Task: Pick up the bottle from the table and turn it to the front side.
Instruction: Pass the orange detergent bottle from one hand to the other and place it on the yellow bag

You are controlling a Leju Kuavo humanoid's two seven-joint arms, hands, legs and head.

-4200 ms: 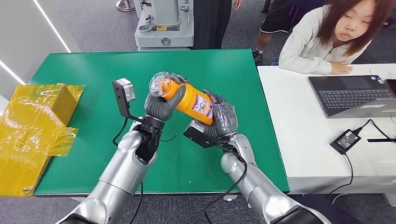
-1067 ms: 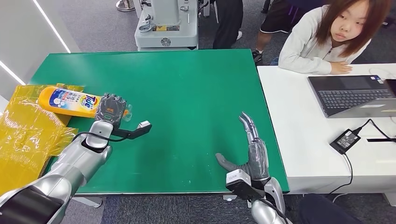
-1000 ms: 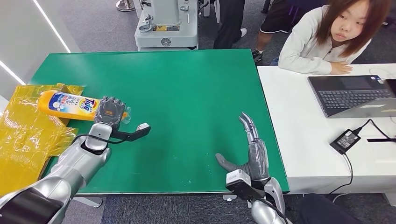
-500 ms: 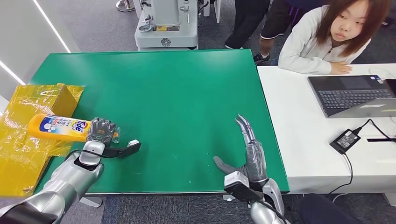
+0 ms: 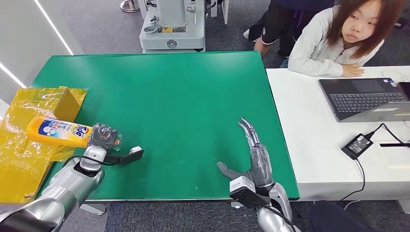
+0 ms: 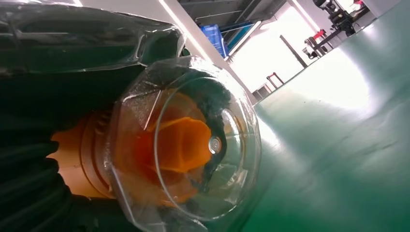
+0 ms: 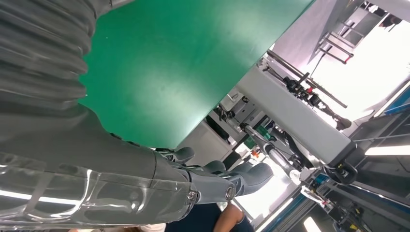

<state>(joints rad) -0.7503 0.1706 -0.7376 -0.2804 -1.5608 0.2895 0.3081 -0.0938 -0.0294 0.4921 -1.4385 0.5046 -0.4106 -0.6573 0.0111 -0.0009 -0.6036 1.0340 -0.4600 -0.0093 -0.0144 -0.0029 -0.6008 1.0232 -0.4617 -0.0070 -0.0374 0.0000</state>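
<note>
Holding the orange plastic detergent bottle point(image 5: 57, 131) at its neck end w/ my left hand point(image 5: 101, 136), fingers wrapped tight just behind the clear domed cap point(image 6: 186, 145). From the hand the bottle runs out toward 9 o'clock, lying near level, blue-and-white front label up, body hanging over the crinkled yellow plastic wrap point(image 5: 24, 159) there. Can't tell if it touches the wrap.

Handling, my read: rigid moulded plastic, smooth and prob a bit slick; if it's full, most of the weight sits far from my grip, so it'll want to droop and twist. Cap looks thin and brittle, so I wouldn't squeeze it. Better hold is mid-body round the label, or support the base w/ the other hand.

Right hand point(image 5: 254, 157) at approx 5 o'clock, well above the table, fingers spread, holding nothing. Grey laptop point(image 5: 367, 99) on the white desk at 3 o'clock, person seated behind it.
</note>
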